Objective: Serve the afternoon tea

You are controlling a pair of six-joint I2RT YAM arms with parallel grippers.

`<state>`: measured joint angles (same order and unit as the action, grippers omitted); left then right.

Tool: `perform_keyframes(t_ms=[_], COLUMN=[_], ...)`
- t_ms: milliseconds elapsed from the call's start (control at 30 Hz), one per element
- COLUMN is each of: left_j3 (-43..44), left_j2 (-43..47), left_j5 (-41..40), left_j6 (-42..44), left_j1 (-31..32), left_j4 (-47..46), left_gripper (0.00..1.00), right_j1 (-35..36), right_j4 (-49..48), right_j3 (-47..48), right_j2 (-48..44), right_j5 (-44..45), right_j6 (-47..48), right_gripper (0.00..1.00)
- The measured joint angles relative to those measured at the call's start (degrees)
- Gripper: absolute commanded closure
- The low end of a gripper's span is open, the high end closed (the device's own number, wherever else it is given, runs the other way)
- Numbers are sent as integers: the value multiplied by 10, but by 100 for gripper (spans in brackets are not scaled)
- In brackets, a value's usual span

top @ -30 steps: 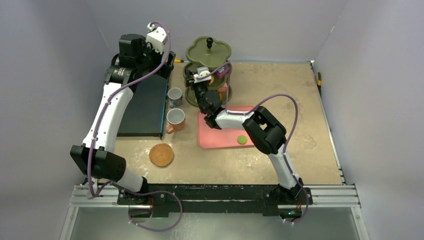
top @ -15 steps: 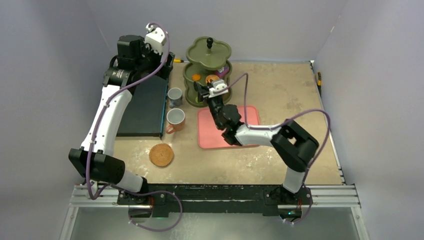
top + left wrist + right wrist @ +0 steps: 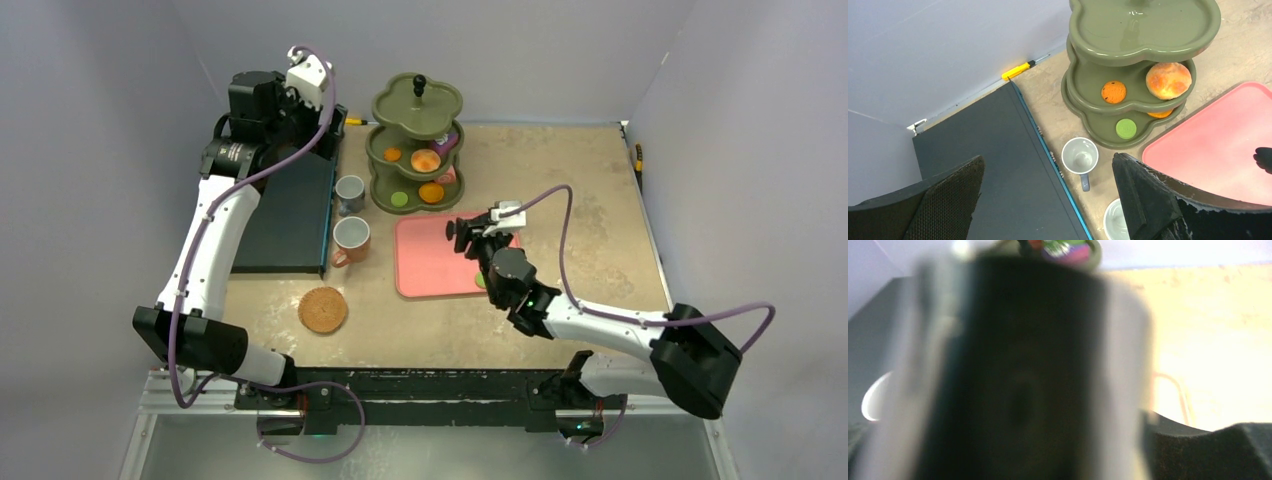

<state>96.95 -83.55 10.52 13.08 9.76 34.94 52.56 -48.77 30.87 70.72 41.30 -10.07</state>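
From above, the left gripper [image 3: 318, 122] hung over the far end of a dark slab [image 3: 290, 215], jaws wide and holding nothing. The grey mug [image 3: 349, 192] stood upright just beside the slab's right edge, near that gripper, and the orange mug [image 3: 351, 240], white inside, stood just in front of it. The right gripper [image 3: 462, 230] hovered over the pink tray [image 3: 428, 272], well apart from both mugs; I could not tell whether its jaws gripped anything. Behind the tray, a green tiered stand [image 3: 440, 105] carried an orange round [image 3: 392, 155] and a bun [image 3: 426, 160] on its middle tier, and a green round [image 3: 399, 199] and another orange piece [image 3: 432, 192] on the lowest. In the left wrist view the fingers [image 3: 948, 205] stood far apart. The grey mug showed in the gap between them, down on the table and empty, with the orange mug's white rim at the bottom edge. The right wrist view was a blur: a dark mass flanked by grey, with sandy table [image 3: 1208, 325] to its right.
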Motion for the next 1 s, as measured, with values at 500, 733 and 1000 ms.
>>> perform_keyframes(t_ms=[500, 733, 1000], left_j3=[-3, -3, -3], left_j2=[0, 0, 0], left_j5=[8, 13, 13], left_j6=[0, -1, -1], left_j1=[0, 0, 0], left_j4=[3, 3, 3], left_gripper=[1, 1, 1], right_j1=[0, 0, 0], right_j4=[232, 258, 262], right_j3=[-54, -59, -59], right_j2=[-42, -49, -48], right_j5=[63, 75, 88], right_j6=[-176, -205, -206], right_gripper=[40, 40, 37])
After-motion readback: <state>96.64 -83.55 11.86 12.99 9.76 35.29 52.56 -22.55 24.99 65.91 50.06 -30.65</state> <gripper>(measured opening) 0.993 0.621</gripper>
